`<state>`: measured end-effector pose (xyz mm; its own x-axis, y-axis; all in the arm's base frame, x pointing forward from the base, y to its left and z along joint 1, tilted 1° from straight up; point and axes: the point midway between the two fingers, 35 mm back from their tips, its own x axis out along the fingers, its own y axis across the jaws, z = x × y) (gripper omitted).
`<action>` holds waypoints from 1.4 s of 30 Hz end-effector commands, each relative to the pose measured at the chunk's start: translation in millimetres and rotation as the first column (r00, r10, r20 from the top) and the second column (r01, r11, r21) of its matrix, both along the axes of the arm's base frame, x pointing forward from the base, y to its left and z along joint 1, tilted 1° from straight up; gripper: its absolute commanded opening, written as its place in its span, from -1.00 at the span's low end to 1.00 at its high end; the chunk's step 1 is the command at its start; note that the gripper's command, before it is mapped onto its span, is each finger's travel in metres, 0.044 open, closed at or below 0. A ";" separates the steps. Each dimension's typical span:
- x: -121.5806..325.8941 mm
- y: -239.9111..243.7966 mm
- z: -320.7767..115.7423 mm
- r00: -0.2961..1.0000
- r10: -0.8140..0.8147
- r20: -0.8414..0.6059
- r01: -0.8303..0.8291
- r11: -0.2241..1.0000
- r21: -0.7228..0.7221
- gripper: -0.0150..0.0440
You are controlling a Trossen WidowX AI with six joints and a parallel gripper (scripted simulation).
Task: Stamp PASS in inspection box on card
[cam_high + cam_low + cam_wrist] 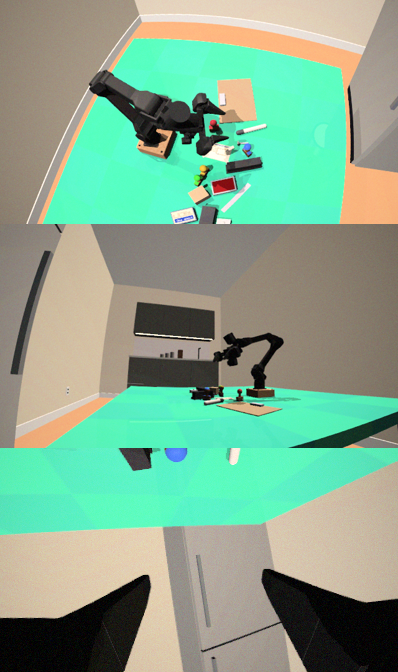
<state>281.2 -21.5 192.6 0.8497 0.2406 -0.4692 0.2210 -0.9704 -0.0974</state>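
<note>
My gripper [226,126] [206,577] is open and empty, raised high above the bench. A red-knobbed stamp [213,125] [239,391] stands beneath it, near the brown board. A blue-knobbed stamp [247,147] [176,452] is right of the pale printed sheet. A yellow-knobbed stamp [203,169] and a green-knobbed stamp [197,178] stand close together. No stamp's word is readable. The red ink pad [224,185] lies open below them. The pale sheet [222,157], seemingly the card, is partly hidden by a finger; its box and any print cannot be made out.
A brown board [239,96] [261,410] bears a small white block [222,99]. Around are a white marker [252,129] [212,402], a black block [244,165], a tan block [199,195], a white strip [236,197], a blue-labelled box [184,213] and a dark block [208,215].
</note>
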 end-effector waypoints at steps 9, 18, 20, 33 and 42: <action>0.6 -26.2 -24.1 0.960 0.257 -0.114 -0.277 0.791 -0.546 0.23; -7.9 -56.2 -53.8 0.719 0.506 -0.477 -0.608 0.125 -0.784 0.23; -10.2 -60.9 -58.5 0.668 0.518 -0.534 -0.640 0.034 -0.768 0.23; -25.7 -82.6 -78.5 0.270 0.522 -0.809 -0.625 -0.544 -0.559 0.23; -38.5 -95.7 -89.4 -0.037 0.419 -0.907 -0.407 -0.835 -0.369 0.23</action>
